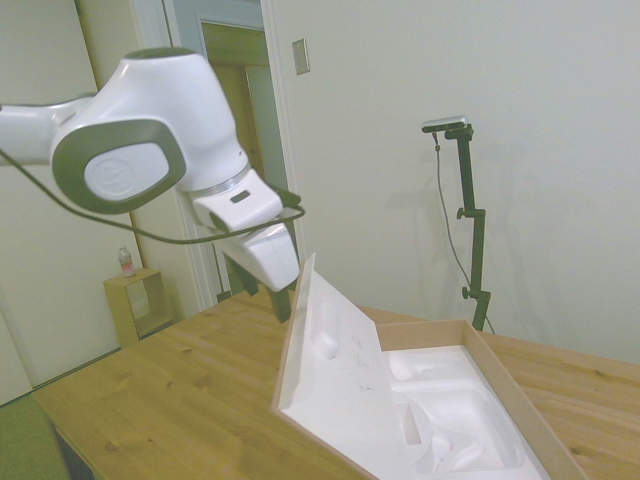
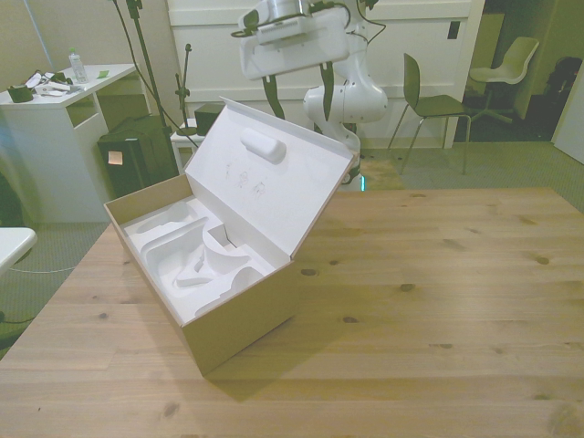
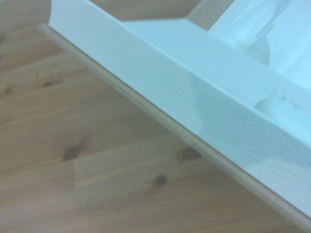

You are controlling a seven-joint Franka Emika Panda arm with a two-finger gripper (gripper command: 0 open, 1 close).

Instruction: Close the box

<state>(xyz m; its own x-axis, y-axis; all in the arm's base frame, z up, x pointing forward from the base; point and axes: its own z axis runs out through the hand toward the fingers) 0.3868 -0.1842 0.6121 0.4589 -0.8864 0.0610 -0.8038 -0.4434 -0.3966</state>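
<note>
So the box (image 2: 239, 321) sits on the wooden table (image 2: 438, 301), toward the front view's left, lid (image 2: 269, 178) up at a slant with the white foam lining (image 2: 196, 251) showing. The gripper (image 2: 299, 91) hangs just behind the lid's top edge, fingers spread apart, nothing in them. Chair (image 2: 438, 105) way back.

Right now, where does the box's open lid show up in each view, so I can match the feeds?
Side view: the lid stands tilted at lower centre, just under the tool.
Front view: lid rises above the box's tray, left of centre, below the tool.
Wrist view: lid crosses diagonally, white inside facing up.
Shared landmark: the raised foam bump inside the lid.
</note>
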